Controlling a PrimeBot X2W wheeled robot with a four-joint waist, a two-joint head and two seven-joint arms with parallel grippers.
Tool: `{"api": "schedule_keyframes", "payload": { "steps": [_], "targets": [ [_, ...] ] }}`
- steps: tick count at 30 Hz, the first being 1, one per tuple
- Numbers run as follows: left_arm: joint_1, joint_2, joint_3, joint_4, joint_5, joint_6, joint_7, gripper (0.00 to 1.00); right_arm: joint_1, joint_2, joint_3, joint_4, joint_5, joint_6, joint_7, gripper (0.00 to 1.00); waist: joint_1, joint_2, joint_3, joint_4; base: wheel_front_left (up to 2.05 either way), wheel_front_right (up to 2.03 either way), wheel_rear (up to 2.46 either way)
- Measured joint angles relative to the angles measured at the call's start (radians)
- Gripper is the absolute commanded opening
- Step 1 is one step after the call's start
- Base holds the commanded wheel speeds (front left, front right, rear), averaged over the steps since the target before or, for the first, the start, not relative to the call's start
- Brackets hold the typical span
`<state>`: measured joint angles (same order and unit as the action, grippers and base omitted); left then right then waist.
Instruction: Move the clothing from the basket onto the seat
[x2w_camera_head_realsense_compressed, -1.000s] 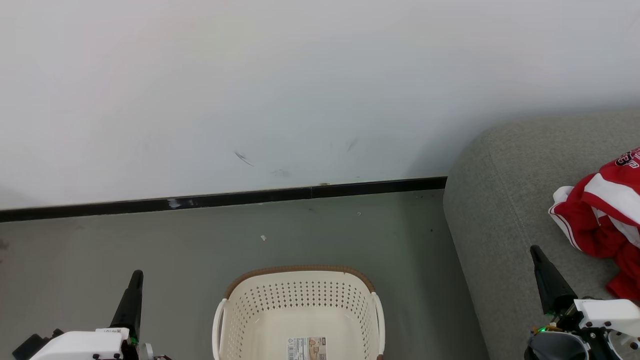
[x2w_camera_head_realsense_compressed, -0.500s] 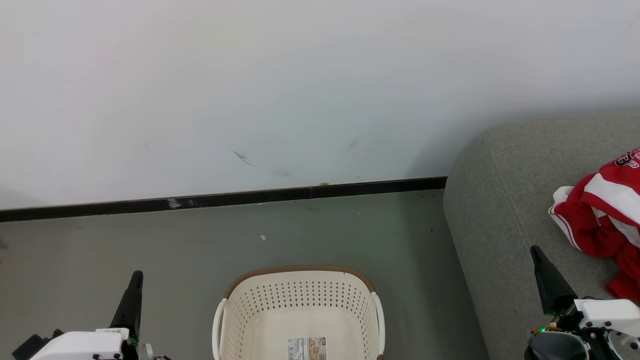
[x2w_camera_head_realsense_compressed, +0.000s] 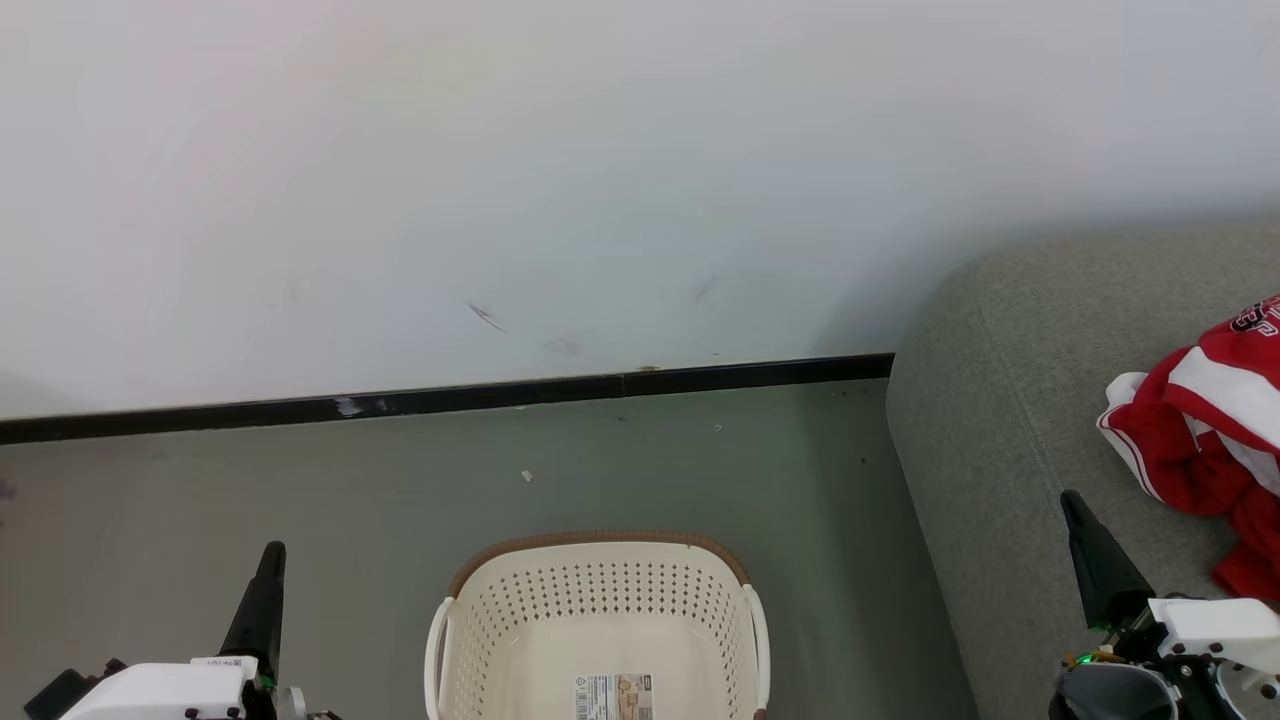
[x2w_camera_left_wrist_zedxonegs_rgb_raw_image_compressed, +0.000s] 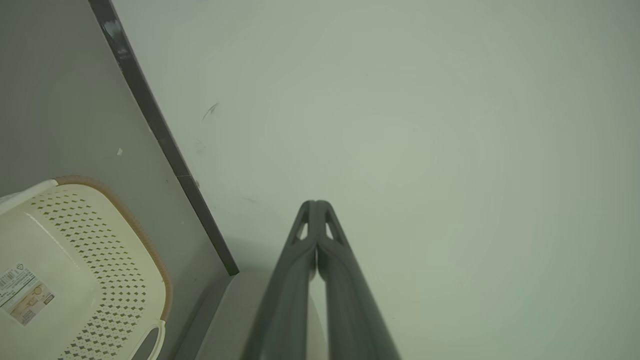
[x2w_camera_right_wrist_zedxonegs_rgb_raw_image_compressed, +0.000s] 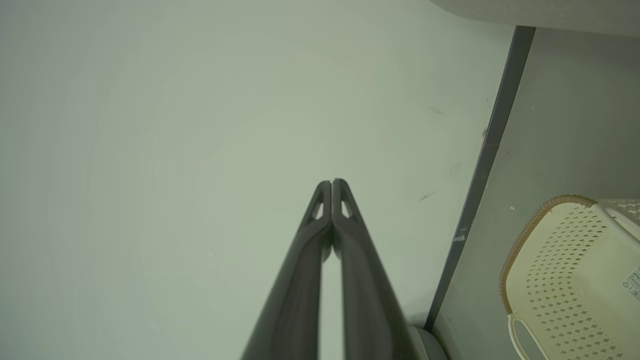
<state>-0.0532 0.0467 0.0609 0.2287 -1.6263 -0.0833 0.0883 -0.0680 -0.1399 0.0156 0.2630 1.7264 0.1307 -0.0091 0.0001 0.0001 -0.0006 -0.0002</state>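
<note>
Down at my lower left, left gripper (x2w_camera_head_realsense_compressed: 271, 552): fingers pressed together, gripping nothing. Lower right, right gripper (x2w_camera_head_realsense_compressed: 1069, 499): same, tips meeting and holding nothing, over the seat's (x2w_camera_head_realsense_compressed: 1000, 400) front part. Between them the basket (x2w_camera_head_realsense_compressed: 600, 600) sits on the floor (x2w_camera_head_realsense_compressed: 300, 480), its bare base showing the label sticker (x2w_camera_head_realsense_compressed: 613, 697). A strip of grey floor separates basket and seat. The clothing (x2w_camera_head_realsense_compressed: 1190, 440) lies crumpled on the seat, just beyond my right fingers. Behind that, black skirting (x2w_camera_head_realsense_compressed: 450, 398), then a white wall (x2w_camera_head_realsense_compressed: 600, 150) with scuff marks (x2w_camera_head_realsense_compressed: 487, 317).

Versus a second ago: both arms, basket and clothing are in the same spots.

Basket: oval cream plastic, perforated walls, brown rim band. Clothing: red fabric, white panels and stripes, dark lettering. Seat: grey woven upholstery, rounded corner, stitched seam.
</note>
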Motion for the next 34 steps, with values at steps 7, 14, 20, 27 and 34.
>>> {"api": "schedule_keyframes", "payload": {
  "steps": [7,14,20,27,34],
  "targets": [
    [0.000,0.000,0.000,0.001,0.000,0.000,0.000,0.00,0.000,0.000,0.000,0.000,0.000,0.000,0.000,0.00,0.0000,0.0000,0.000,0.000,0.00,0.00,0.00],
    [0.000,0.000,0.000,0.001,0.000,0.000,0.004,0.00,0.000,-0.002,0.000,0.000,0.000,0.000,0.000,0.00,0.0000,0.0000,0.000,0.000,0.00,0.00,0.00],
    [0.000,0.000,0.000,0.002,0.000,0.000,0.004,0.00,0.000,-0.002,0.000,0.000,0.000,0.000,0.000,0.00,0.0000,0.0000,0.000,0.000,0.00,0.00,0.00],
    [0.000,0.000,0.000,0.002,0.000,0.000,0.004,0.00,0.000,-0.002,0.001,0.000,0.000,0.000,0.000,0.00,0.0000,0.0000,0.000,0.000,0.00,0.00,0.00],
    [0.000,0.000,0.000,0.003,0.000,-0.003,0.004,0.00,0.000,-0.002,0.001,0.000,0.000,0.000,0.000,0.00,0.0000,0.0000,0.000,0.000,0.00,0.00,0.00]
  ]
}}
